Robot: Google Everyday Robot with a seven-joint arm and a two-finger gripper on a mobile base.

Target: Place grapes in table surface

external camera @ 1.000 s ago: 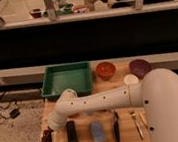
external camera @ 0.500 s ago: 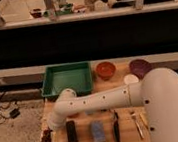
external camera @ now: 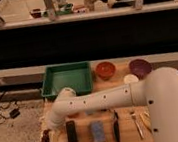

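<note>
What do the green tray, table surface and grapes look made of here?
The green tray looks like plastic: uniform colour, moulded rim. The table surface looks like wood: light brown, matte. The grapes are a dark bumpy cluster; real or imitation cannot be told. The gripper is right by them, low over the table.

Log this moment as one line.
gripper: low, left end | dark reddish-purple grape cluster: at left edge of light-brown wooden tabletop, beside gripper

Reddish-purple grapes [external camera: 45, 139] beside tool [external camera: 51, 128], green tray [external camera: 66, 79]
</note>
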